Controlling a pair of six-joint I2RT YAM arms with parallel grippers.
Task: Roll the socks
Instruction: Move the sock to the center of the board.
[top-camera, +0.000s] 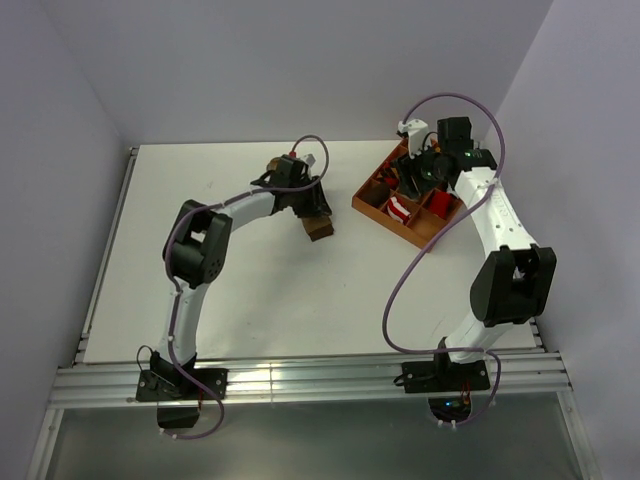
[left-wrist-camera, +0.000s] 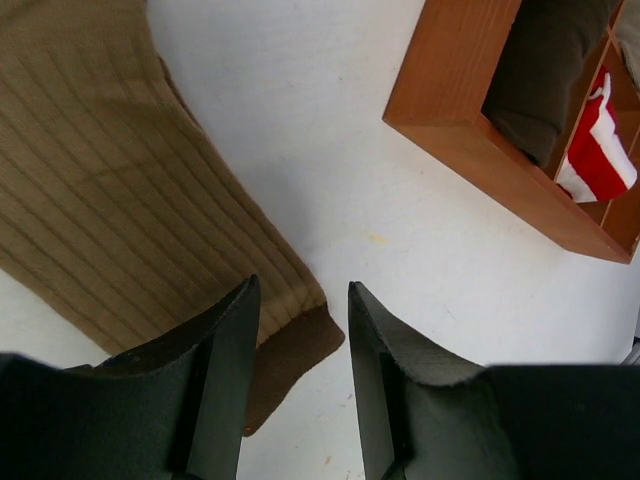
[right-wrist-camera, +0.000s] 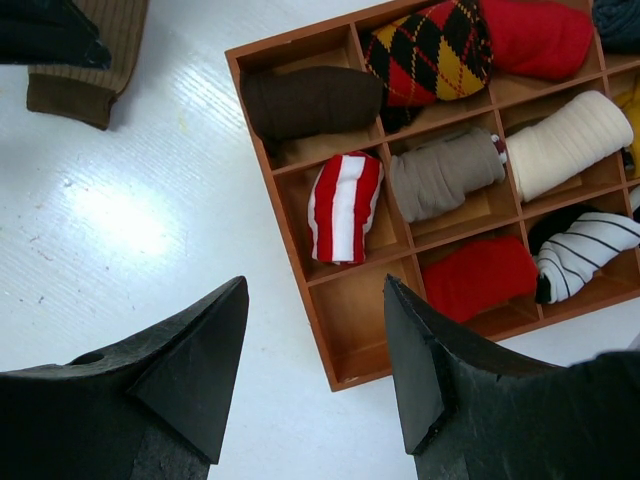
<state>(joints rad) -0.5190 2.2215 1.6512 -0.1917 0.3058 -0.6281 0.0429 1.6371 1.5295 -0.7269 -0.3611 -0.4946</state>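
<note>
The tan-brown sock (left-wrist-camera: 120, 180) lies flat on the white table, its darker cuff (left-wrist-camera: 290, 345) pointing toward my left gripper (left-wrist-camera: 302, 290). That gripper hovers open just over the cuff corner, and nothing is pinched between its jaws. From above, the sock (top-camera: 322, 228) shows just under the left gripper (top-camera: 315, 212). The red-and-white striped sock (right-wrist-camera: 343, 205) sits rolled in a compartment of the wooden box (right-wrist-camera: 272, 200). My right gripper (right-wrist-camera: 315, 285) is open and empty above the box's near corner, over an empty compartment.
The wooden box (top-camera: 385, 222) stands at the back right, also holding a dark brown roll (right-wrist-camera: 310, 100), an argyle roll (right-wrist-camera: 425, 50), red rolls (right-wrist-camera: 480, 278), a grey one (right-wrist-camera: 445, 172) and a cream one (right-wrist-camera: 570, 140). Walls close in on both sides.
</note>
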